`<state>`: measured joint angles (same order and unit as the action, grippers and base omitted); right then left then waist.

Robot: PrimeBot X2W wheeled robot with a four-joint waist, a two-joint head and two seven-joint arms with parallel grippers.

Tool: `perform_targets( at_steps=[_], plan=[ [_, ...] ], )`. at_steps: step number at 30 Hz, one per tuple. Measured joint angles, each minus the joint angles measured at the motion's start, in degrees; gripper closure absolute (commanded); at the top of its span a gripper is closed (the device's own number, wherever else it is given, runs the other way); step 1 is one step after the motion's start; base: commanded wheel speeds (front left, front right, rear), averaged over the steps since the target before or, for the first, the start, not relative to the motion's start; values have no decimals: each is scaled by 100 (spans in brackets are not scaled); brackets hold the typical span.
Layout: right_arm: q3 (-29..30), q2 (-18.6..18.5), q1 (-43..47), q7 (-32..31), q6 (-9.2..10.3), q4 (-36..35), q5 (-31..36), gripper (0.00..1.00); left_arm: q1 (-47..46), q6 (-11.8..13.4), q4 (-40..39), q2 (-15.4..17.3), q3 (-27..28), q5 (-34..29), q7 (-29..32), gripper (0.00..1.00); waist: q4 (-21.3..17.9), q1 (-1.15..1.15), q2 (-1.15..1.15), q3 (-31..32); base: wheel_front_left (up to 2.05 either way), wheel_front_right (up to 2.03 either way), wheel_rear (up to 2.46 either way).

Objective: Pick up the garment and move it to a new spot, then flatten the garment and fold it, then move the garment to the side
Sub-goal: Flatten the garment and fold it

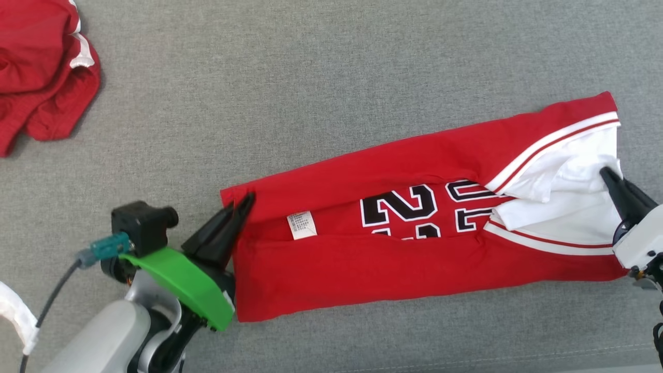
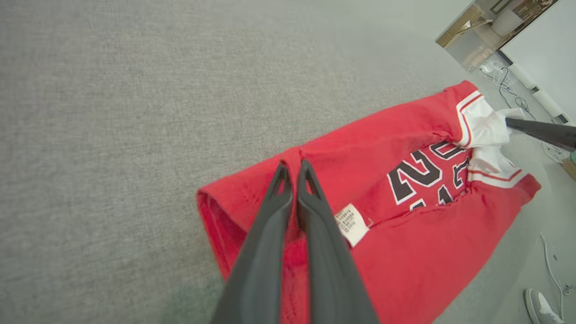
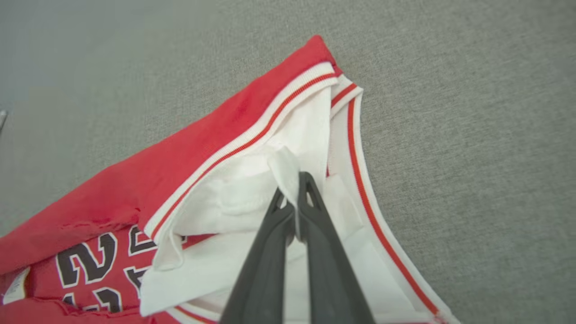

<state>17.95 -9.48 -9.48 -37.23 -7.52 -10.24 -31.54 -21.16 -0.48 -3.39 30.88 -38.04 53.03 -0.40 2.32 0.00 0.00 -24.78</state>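
The garment (image 1: 414,160) is a red jersey with black numbers and white sleeves. It lies in a long band on the grey fabric surface, both long sides turned in toward the middle. My left gripper (image 1: 248,199) is shut on the red fabric at the band's left end, and in the left wrist view the cloth (image 2: 405,252) is pinched between the left gripper's (image 2: 294,166) fingers. My right gripper (image 1: 606,173) is shut on the white sleeve fabric at the right end. In the right wrist view a white fold of the garment (image 3: 216,166) sits between my right gripper's (image 3: 292,184) fingertips.
A second red garment (image 1: 41,67) lies crumpled at the far left corner of the surface. A white care label (image 1: 302,225) shows near the jersey's left end. Past the surface's edge are floor cables (image 2: 499,76) and a person's shoe (image 2: 537,306).
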Motion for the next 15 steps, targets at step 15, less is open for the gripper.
perform_targets(
  at_steps=[15],
  plan=[
    [137, -409, -285, -385, 2, 450, 672, 0, 800, 1423, 21, -193, 490, -1790, -1439, 0, 111, 0, 0, 1, 0, 0, 0]
  ],
)
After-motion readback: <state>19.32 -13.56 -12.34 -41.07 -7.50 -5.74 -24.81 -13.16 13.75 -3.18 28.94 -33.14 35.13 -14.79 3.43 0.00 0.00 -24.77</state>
